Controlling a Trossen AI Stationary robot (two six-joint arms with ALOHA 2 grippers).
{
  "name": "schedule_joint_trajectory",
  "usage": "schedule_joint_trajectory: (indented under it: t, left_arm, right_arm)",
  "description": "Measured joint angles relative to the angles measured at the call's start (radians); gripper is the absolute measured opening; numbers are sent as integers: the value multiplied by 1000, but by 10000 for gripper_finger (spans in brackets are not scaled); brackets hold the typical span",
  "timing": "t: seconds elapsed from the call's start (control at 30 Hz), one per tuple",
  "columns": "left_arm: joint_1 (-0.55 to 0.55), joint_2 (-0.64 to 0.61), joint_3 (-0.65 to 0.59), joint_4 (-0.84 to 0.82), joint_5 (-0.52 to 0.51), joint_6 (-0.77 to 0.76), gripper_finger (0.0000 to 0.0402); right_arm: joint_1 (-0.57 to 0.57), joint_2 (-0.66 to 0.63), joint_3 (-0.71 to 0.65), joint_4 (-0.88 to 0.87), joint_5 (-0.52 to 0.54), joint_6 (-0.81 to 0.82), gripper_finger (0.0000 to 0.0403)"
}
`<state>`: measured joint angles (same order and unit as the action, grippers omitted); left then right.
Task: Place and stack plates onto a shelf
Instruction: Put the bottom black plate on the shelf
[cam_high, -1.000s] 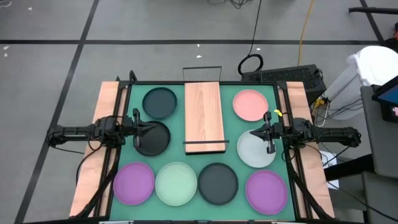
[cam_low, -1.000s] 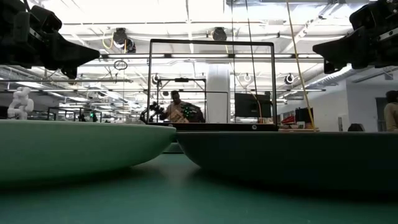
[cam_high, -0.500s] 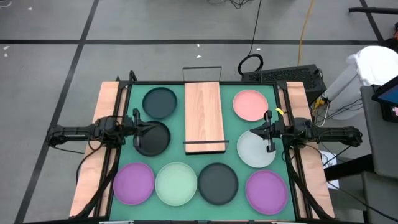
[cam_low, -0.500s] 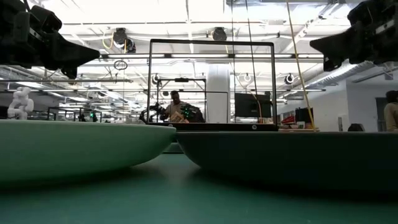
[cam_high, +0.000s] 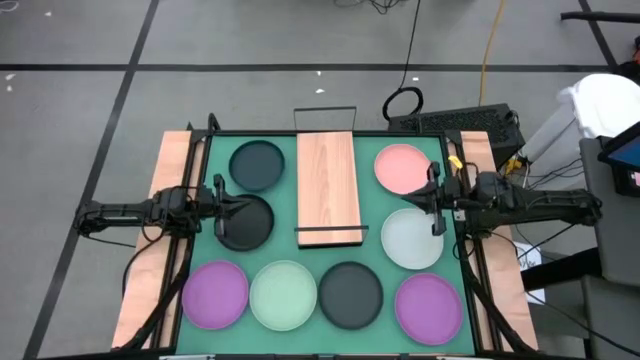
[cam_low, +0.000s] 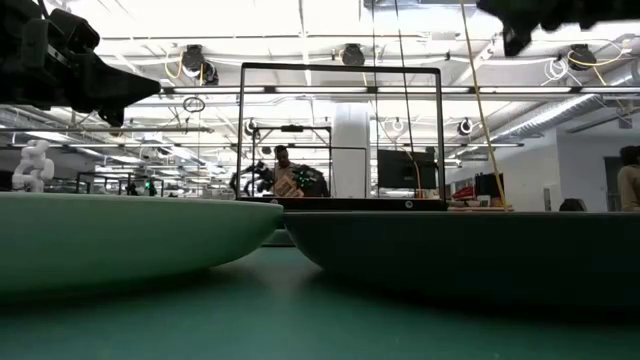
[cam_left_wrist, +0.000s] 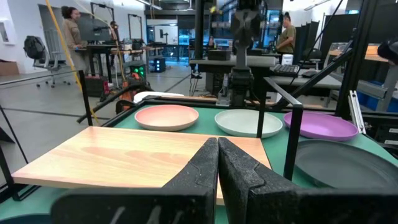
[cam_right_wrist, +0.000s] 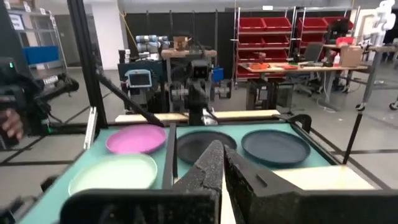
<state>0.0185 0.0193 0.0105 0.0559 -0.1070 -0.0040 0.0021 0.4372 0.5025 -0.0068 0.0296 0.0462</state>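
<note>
Both sets of fingers are pinched together with nothing between them. The left gripper (cam_high: 232, 203) sits mid-left of the overhead frame, over the edge of a dark grey plate (cam_high: 246, 223). The right gripper (cam_high: 408, 208) sits mid-right, between the pink plate (cam_high: 402, 168) and a pale plate (cam_high: 411, 241); how high it hangs I can't really tell. The shelf (cam_high: 327, 180) lies bare in the upper middle, between the two arms, probably so either can reach it. All eight plates are spread flat on the green mat (cam_high: 366, 255) around it, so no stacking is done yet.
</note>
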Motion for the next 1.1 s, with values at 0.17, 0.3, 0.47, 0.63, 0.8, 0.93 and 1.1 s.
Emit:
schedule_joint_trajectory:
  t: [0.17, 0.3, 0.47, 0.63, 0.8, 0.93, 1.1]
  left_arm:
    - [0, 0, 0, 0, 0, 0, 15]
    - [0, 0, 0, 0, 0, 0, 15]
    - [0, 0, 0, 0, 0, 0, 15]
    - [0, 0, 0, 0, 0, 0, 15]
    - [0, 0, 0, 0, 0, 0, 15]
    - [0, 0, 0, 0, 0, 0, 15]
    - [0, 0, 0, -1, 0, 0, 15]
  right_arm:
    - [0, 137, 180, -60, 0, -4, 0]
    - [0, 222, 318, -126, 0, -16, 0]
    - [0, 306, 464, -225, 0, -31, 0]
    - [0, 373, 589, -325, 1, -26, 0]
    - [1, 423, 675, -404, 1, -11, 0]
    - [1, 445, 720, -478, 15, -1, 0]
    - [15, 458, 753, -623, 78, 29, 0]
